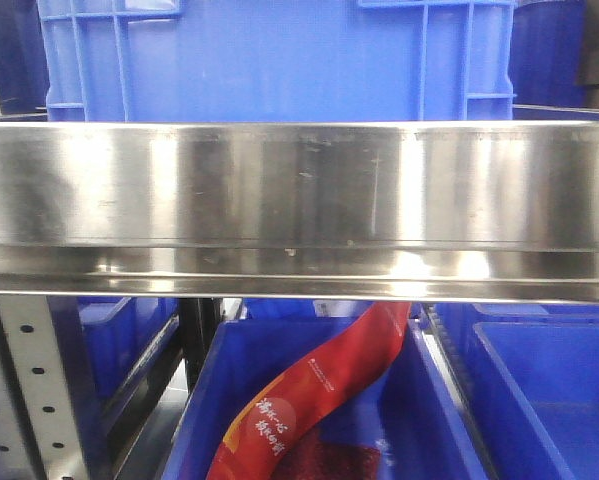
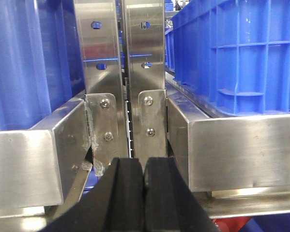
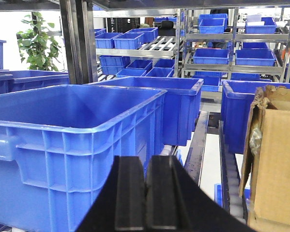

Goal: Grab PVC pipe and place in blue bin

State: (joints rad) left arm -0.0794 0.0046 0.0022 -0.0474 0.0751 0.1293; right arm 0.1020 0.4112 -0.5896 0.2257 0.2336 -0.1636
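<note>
Shelf rail: a brushed stainless beam (image 1: 299, 200) is seen spanning the front view, glare reflected along it | Uprights: perforated steel posts (image 2: 120, 72) are bolted behind the beam | Beyond: steel racking (image 3: 232, 43) is seen in bright light | Left of racking: a leafy potted plant (image 3: 36, 41) against a white wall

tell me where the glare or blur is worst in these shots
Front view: the steel shelf rail fills the frame with bright streaky glare. Left wrist view: the left hand is soft and close, and the steel beam shines. Right wrist view: the window behind the plant is blown out white; the blue bin is sharp.
</note>
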